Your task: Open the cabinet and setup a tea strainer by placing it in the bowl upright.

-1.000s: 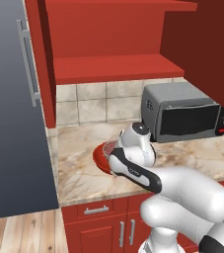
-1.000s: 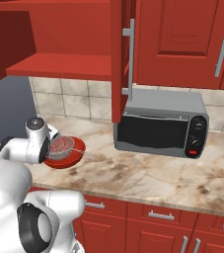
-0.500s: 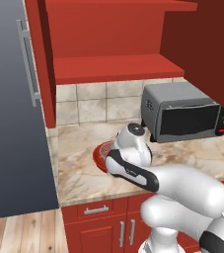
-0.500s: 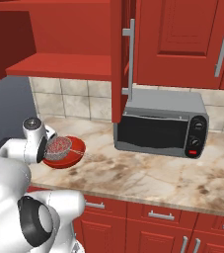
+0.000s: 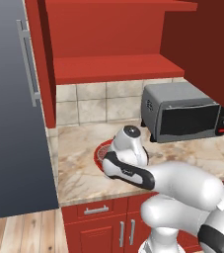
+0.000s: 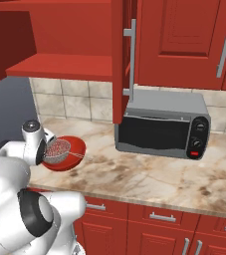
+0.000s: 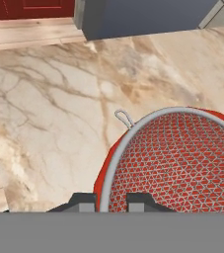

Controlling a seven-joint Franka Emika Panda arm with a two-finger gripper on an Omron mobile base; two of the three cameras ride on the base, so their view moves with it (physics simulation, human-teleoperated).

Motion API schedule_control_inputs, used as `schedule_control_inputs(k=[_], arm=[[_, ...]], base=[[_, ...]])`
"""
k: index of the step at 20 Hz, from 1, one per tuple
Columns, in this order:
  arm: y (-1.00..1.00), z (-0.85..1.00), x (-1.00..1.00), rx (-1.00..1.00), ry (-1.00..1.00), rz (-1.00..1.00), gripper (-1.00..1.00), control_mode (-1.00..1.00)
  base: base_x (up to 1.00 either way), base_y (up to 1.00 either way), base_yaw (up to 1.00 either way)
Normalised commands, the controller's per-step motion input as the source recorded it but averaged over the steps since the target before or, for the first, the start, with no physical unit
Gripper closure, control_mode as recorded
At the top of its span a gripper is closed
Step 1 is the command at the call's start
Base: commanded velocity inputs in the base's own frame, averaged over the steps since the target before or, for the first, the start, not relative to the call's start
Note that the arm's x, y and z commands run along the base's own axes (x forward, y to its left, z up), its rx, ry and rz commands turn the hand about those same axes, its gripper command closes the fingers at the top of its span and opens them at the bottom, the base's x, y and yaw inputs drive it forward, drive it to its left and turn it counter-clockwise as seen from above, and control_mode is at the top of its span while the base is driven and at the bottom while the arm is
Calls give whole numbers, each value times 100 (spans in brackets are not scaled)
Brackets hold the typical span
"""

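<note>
I'm holding the tool (image 7: 111,200) clamped on the tea strainer (image 6: 58,149) rim — it's sitting mouth-up in the red bowl (image 6: 75,154) on the tabletop (image 6: 149,175), cabinet (image 5: 108,44) standing open above.

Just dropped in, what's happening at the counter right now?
The cabinet already stands open. The arm has carried the tea strainer down to the red bowl on the marble counter, left of the microwave. The pincer is shut on the strainer's rim, its mesh cup over the bowl, opening up. It has not let go yet.
</note>
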Motion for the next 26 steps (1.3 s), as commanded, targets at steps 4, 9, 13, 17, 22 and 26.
schedule_control_inputs(k=[4, 9, 13, 17, 22, 26], arm=[[4, -9, 2, 0, 0, 0, 100, -100], [0, 0, 5, 0, 0, 0, 100, -100], [0, 0, 8, 0, 0, 0, 100, -100], [-1, -1, 12, 0, 0, 0, 100, -100], [-4, -5, 10, 0, 0, 0, 100, -100], [-25, -7, 13, 0, 0, 0, 100, -100]], base=[[0, 0, 0], [0, 0, 0], [0, 0, 0], [0, 0, 0], [0, 0, 0], [0, 0, 0]])
